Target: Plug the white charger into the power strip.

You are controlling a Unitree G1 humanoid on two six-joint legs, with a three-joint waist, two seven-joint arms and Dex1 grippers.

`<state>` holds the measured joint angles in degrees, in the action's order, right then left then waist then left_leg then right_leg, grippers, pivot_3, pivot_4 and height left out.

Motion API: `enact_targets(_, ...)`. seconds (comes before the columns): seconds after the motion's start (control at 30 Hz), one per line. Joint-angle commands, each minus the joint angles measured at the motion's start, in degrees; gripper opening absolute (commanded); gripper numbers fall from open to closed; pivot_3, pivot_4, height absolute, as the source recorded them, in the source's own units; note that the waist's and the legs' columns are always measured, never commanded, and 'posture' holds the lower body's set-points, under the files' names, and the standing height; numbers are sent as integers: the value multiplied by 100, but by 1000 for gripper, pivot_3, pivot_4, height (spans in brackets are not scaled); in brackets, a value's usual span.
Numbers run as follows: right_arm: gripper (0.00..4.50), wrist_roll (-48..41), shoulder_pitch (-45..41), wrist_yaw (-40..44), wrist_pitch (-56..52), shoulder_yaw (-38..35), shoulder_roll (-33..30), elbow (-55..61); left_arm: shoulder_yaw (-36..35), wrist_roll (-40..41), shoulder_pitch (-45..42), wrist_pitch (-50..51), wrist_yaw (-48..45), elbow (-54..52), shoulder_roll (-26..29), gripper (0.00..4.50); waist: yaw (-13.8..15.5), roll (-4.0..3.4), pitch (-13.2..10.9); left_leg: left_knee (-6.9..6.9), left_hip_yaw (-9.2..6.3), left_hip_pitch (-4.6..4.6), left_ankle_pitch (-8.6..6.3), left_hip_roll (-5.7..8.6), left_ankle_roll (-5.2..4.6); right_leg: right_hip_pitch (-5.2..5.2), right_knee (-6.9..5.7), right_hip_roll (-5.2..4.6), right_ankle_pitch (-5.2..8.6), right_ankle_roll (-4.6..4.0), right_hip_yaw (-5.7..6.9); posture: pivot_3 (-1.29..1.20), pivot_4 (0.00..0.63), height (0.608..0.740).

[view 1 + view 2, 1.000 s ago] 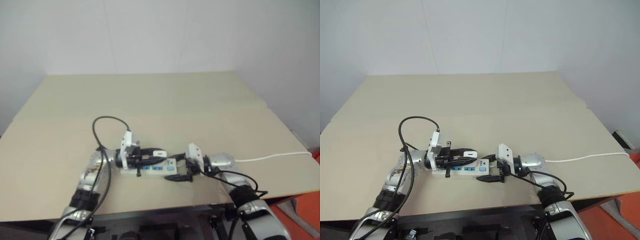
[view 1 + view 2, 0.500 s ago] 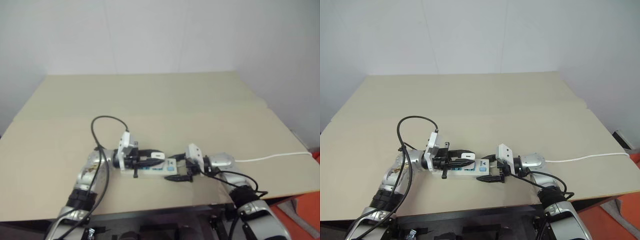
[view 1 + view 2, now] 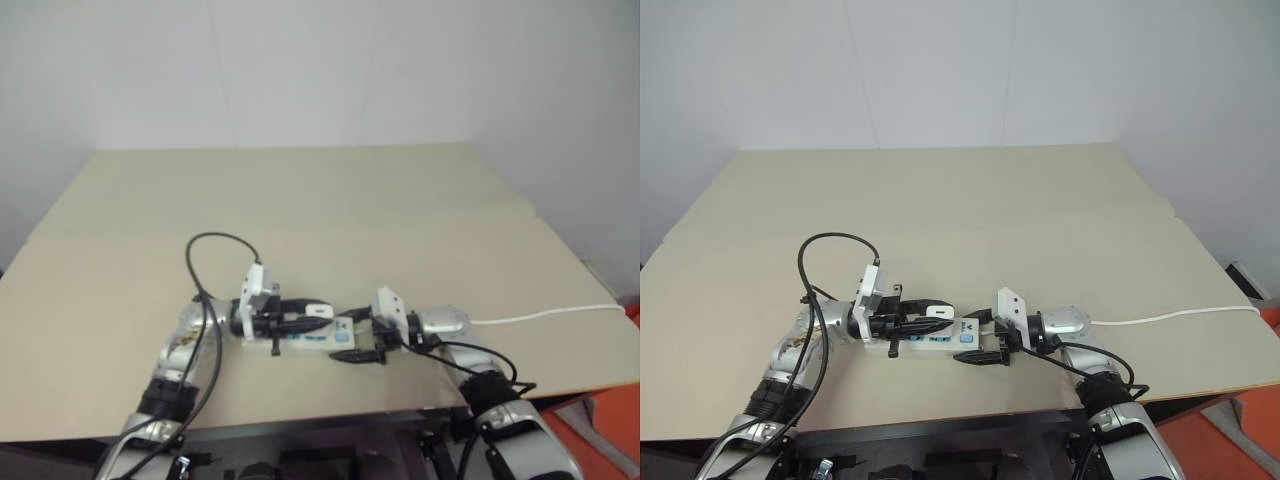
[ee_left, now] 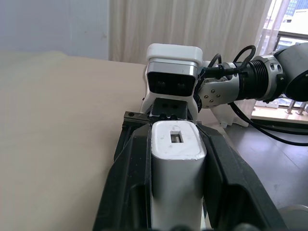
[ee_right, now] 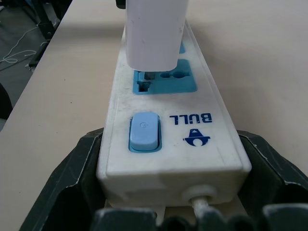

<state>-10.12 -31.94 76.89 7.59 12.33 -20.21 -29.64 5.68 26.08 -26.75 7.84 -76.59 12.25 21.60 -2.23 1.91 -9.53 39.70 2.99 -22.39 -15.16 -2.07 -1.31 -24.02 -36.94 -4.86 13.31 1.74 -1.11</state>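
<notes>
From the head, the power strip (image 3: pixel 930 338) lies near the table's (image 3: pixel 940 200) front edge, its cord (image 3: pixel 1170 317) trailing right. The left gripper (image 4: pixel 175 159) is clamped on the white charger (image 4: pixel 176 173). The right gripper (image 5: pixel 175 211) clasps the strip's switch (image 5: pixel 143 132) end; charger just above a blue socket (image 5: pixel 166 82).

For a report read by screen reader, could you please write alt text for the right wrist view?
The white charger stands over the power strip's nearest blue socket, its prongs at the slots but its body not yet seated. The right gripper's black jaws clamp the strip's cord end, where a blue switch and the BULL logo show.
</notes>
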Motion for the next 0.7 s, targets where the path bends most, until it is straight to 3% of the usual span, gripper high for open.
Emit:
enact_targets(0.03,3421,124,95,-27,-93,118,-42,15,69,-58,-64,12,-75,22,33,1022,-1,0,0,0,0,0,0,0,0,0,0,0,0,0,0,0,150,740)
enact_targets(0.47,3421,108,119,-58,-91,110,-63,47,102,-123,-64,-24,-129,115,83,1022,-7,0,0,-1,0,1,0,0,0,0,0,0,0,0,0,0,150,740)
enact_targets(0.7,3421,95,104,-47,-101,118,-81,36,62,-394,-21,-580,-313,702,246,1022,-21,-1,1,-2,1,3,0,-1,-1,0,0,0,0,0,0,0,150,740)
